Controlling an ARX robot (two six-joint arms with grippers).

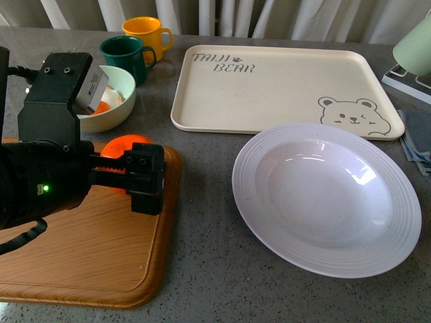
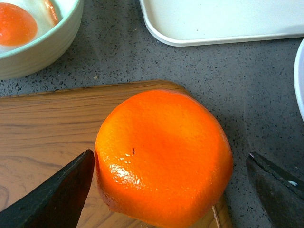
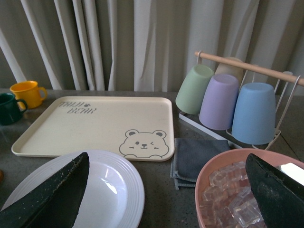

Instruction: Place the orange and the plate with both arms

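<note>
Held the left arm [image 1: 47, 182] low and roughly level, stretched in from the left edge of the front view, with a green light [image 1: 44, 189] lit on its black casing. Carried a boxy camera [image 1: 64, 94] above the wrist. Pointed the left gripper [image 1: 138, 168] rightward with jaws apart: one dark finger [image 2: 57, 194] just beside the orange [image 2: 161, 156], the other clear of it on the far side. Showed the right arm only through its own wrist view. Held the right gripper [image 3: 164, 194] wide open and raised, its black fingers [image 3: 47, 199] spread to opposite edges of that view.
</note>
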